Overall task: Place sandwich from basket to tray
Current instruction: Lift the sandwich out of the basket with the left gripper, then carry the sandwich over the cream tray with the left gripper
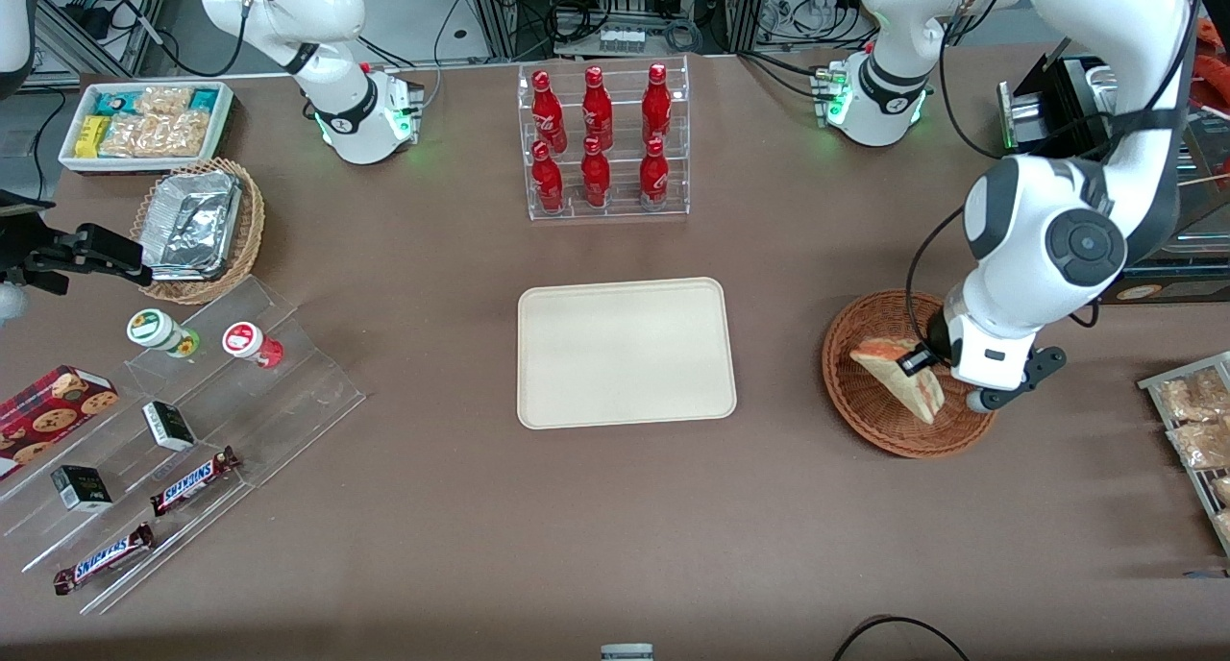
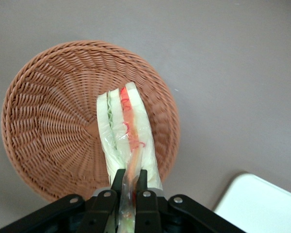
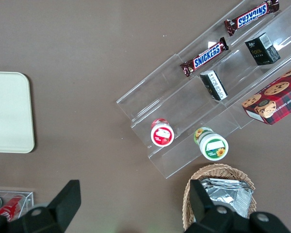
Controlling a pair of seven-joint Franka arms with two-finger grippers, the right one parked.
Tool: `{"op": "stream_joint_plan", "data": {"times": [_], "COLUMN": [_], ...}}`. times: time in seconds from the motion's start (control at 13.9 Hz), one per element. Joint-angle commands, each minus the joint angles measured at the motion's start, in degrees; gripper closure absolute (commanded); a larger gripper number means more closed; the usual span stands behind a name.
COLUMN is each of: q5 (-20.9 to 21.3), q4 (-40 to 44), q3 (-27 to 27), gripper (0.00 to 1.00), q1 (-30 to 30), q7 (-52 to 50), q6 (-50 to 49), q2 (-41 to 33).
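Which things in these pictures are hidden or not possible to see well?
- Front view: the working arm hides part of the reddish-brown wicker basket.
- Left wrist view: the black claw, shut on the triangular white-bread sandwich, covers its near end.
- Left wrist view: the frame edge cuts the cream rectangular tray.

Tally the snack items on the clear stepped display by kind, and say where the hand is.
Snickers bars: 2
Small dark boxes: 2
Round lidded cups: 2
Red cookie boxes: 1
Total: 7
The hand is shut on the sandwich above the basket.
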Motion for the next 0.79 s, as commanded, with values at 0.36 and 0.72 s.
{"op": "stream_joint_plan", "data": {"times": [0.36,0.72], "q5": [0.92,3.47], "q4": [15.33,17.44], "q3": [-6.05,-6.05], "gripper": [1.00,1.00], "q1": [-9.47,-19.14], "q7": [-1.00,-1.00], "q6": [-7.24,-6.28], "q2": [6.38,11.31]}}
